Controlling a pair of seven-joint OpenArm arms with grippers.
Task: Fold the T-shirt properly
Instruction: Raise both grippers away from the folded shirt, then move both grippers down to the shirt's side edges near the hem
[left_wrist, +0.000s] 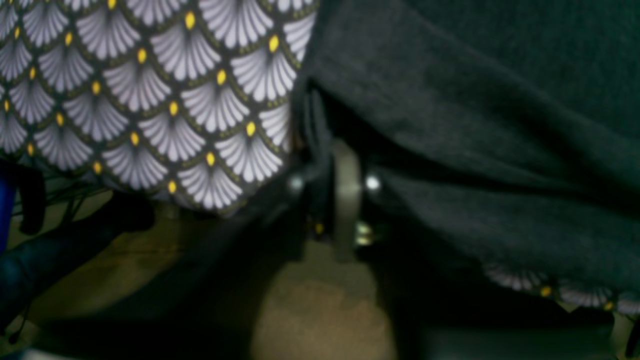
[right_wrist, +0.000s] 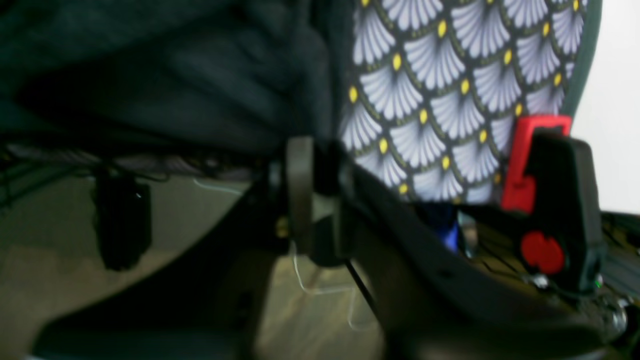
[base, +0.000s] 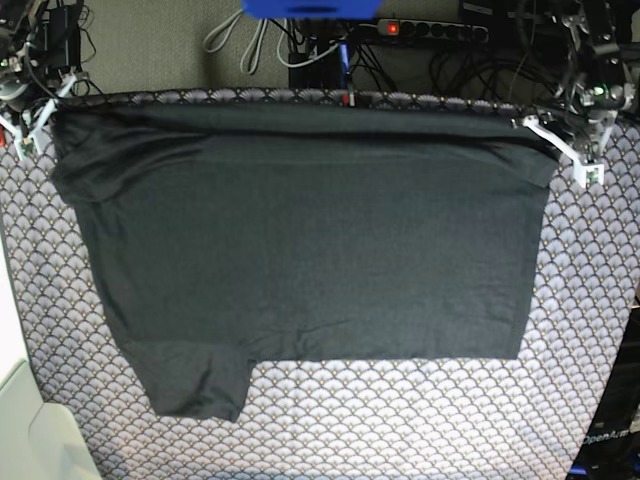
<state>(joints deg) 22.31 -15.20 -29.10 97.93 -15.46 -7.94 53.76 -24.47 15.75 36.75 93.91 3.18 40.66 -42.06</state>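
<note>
The dark charcoal T-shirt lies spread flat on the table, plain side up. One sleeve sticks out at the near left. Its far edge is folded over in a narrow band. My left gripper is at the shirt's far right corner. In the left wrist view its fingers are closed on dark shirt fabric. My right gripper is at the far left corner. In the right wrist view it pinches the shirt's edge. The striped print is hidden.
A grey scallop-patterned cloth covers the table under the shirt. Cables and a power strip lie behind the far edge. A red and black clamp sits at the table edge by my right gripper. A white object stands at the near left.
</note>
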